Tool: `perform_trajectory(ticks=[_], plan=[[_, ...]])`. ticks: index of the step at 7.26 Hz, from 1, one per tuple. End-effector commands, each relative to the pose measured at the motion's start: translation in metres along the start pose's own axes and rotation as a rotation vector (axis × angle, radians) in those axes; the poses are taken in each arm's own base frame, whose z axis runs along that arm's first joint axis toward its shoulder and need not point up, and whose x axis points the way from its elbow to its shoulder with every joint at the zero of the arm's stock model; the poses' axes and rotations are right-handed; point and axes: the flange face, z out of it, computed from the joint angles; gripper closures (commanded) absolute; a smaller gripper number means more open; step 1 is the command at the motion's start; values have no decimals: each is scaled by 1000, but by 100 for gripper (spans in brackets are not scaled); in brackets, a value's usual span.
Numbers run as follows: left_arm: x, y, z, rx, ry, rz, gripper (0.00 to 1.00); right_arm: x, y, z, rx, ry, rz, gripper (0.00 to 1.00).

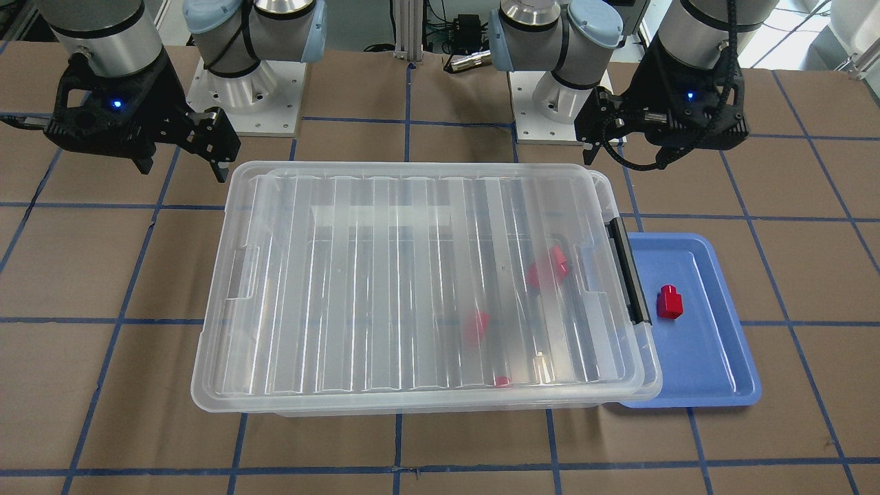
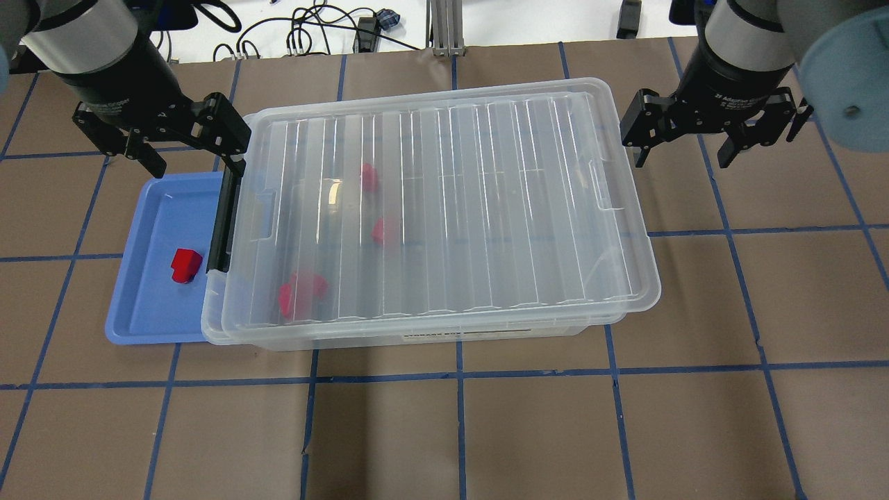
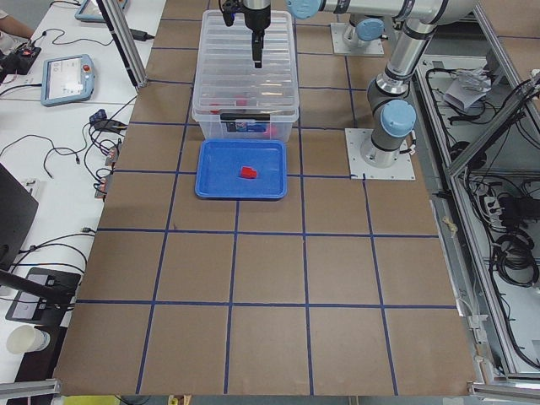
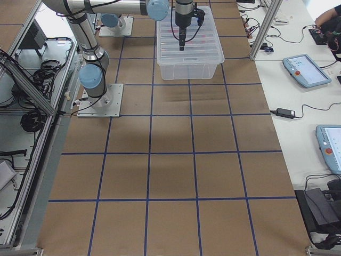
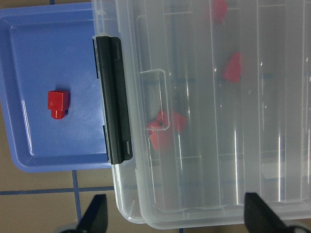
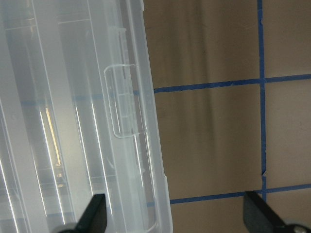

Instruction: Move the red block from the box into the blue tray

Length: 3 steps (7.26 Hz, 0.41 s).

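Observation:
The red block (image 2: pixel 185 265) lies in the blue tray (image 2: pixel 149 305), apart from both grippers; it also shows in the front view (image 1: pixel 669 302) and the left wrist view (image 5: pixel 58 103). The clear box (image 2: pixel 444 208) has its ribbed lid on it, and its black latch (image 2: pixel 222 222) faces the tray. My left gripper (image 2: pixel 194 163) is open and empty, above the latch end of the box and the tray's far edge. My right gripper (image 2: pixel 682 158) is open and empty, beside the box's opposite end.
Three other red pieces (image 2: pixel 300 292) lie inside the box under the lid, towards the latch end. The tray's rim (image 1: pixel 708 371) is partly tucked under the box edge. Both arm bases (image 1: pixel 247 89) stand behind the box. Brown table with blue tape lines surrounds everything.

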Motion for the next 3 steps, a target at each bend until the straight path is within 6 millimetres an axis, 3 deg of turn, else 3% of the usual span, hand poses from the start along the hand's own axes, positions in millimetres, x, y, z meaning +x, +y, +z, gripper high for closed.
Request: perform_trajectory(ticks=[1, 3], plan=[[0, 0, 0, 0, 0, 0, 0, -3, 6, -7, 7, -34, -2, 0], [0, 2, 2, -1, 2, 0, 0, -6, 7, -3, -16, -64, -7, 0]])
